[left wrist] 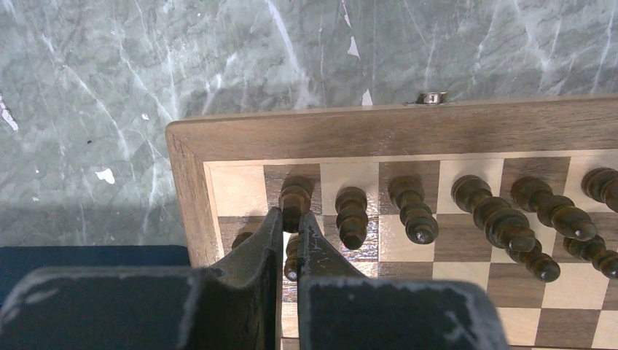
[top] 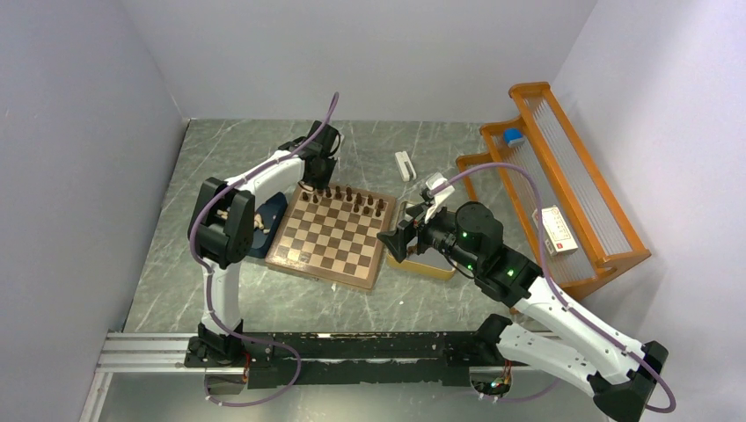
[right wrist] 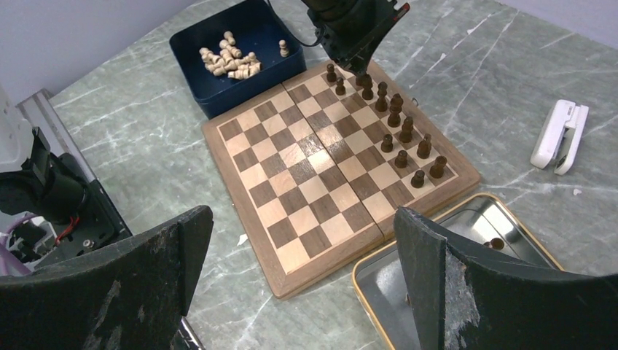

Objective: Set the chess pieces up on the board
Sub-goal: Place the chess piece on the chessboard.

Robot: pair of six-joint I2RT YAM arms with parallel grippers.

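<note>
Reaching to the board's far edge, left gripper [left wrist: 290, 219] pinches a chess piece [left wrist: 295, 197].

Soft, even overhead light fills all three views I watch remotely. In the left wrist view the left gripper's fingers [left wrist: 251, 255] blur at 6 o'clock, shadow dims the table [left wrist: 87, 219] at 8 o'clock, and the chessmen [left wrist: 415, 211] read sharp.
</note>
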